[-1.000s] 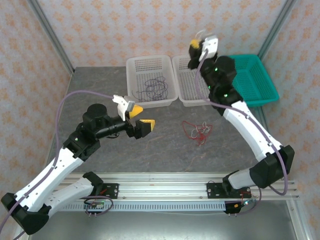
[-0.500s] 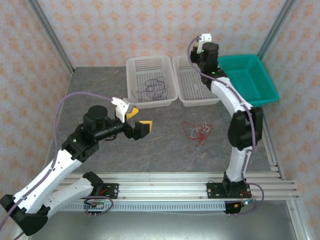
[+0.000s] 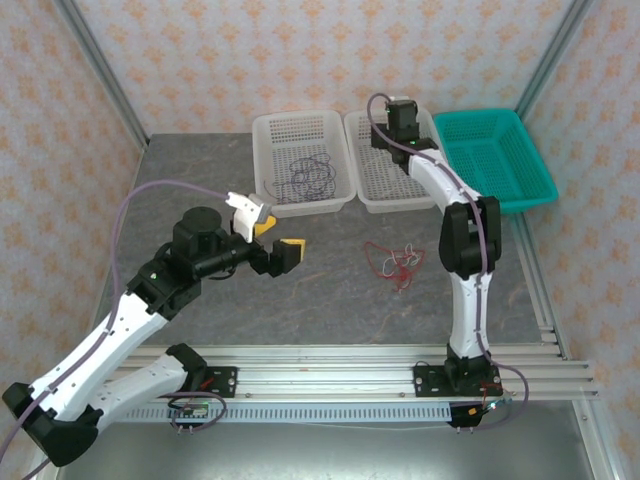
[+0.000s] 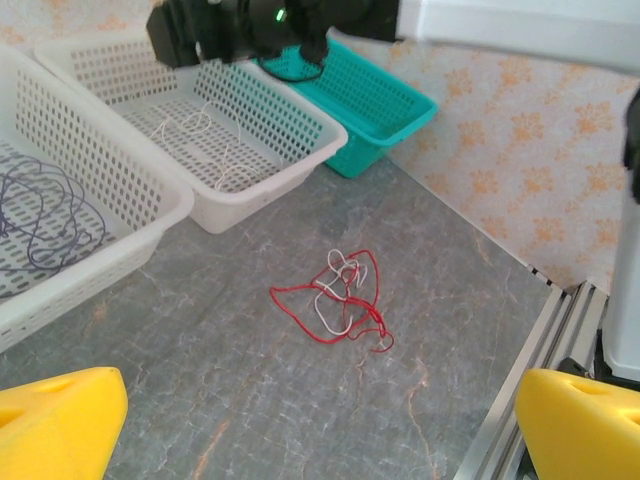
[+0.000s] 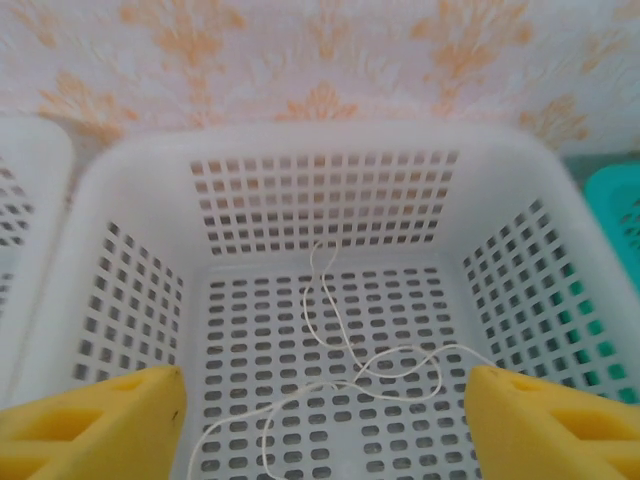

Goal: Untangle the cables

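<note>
Over the left-middle of the grey worktop (image 3: pixel 200 170) the left gripper (image 3: pixel 278 240) hangs in the air with its yellow pads (image 4: pixel 60 420) spread wide apart and nothing between them.

Beyond it, along the far edge, sits a white perforated basket (image 3: pixel 300 122). A dark purple-black cable (image 3: pixel 312 178) lies in loose loops on its floor.

Nearer the middle of the worktop, a little to the right and well clear of the baskets, lies a red cable (image 4: pixel 300 300) in a small flat tangle. A pale strand (image 4: pixel 335 290) is wound through its centre; it looks white, but it is too thin to be sure.

A second white basket (image 3: pixel 362 165) touches the first along its right side. A thin white cable (image 5: pixel 345 350) curls across its floor. The right gripper (image 5: pixel 325 425) is held above this basket's far end, tips pointing down into it — its jaws stand apart, and the wrist view shows the white cable lying free below them, untouched.

A teal basket (image 3: pixel 478 114) sits at the far right corner, just beside the second white one.
</note>
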Robot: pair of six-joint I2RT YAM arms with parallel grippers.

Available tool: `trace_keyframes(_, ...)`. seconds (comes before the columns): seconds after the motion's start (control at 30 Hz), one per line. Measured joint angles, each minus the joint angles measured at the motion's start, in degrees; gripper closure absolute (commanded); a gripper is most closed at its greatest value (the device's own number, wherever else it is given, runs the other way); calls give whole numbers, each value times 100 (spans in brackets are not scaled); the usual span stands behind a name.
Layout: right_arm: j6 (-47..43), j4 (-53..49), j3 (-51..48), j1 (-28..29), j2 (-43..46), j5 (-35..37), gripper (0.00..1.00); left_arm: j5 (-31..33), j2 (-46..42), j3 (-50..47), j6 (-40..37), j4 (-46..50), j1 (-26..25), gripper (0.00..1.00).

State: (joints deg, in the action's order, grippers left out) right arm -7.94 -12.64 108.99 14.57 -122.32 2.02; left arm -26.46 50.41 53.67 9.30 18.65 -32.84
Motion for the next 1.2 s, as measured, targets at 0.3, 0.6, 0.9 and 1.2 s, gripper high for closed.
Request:
trace_keyframes(0.3, 769, 125, -2575, 11, 3560, -809, 28, 190, 691, -9, 426, -525, -411, 0)
trace_keyframes(0.6, 2450, -612, -6022, 87, 6760, -848, 34, 876, 2911, 195, 1541, -1014, -656, 0)
trace_keyframes(0.9, 3215, -1471, -6830, 87, 5434, -1167, 28, 837, 4190, 1126, 1829, -1080, -1032, 0)
trace_keyframes(1.2, 2986, -1224, -6358, 413, 3405, -1156, 69, 1012, 3816, 1049, 1829, -1078, -1067, 0)
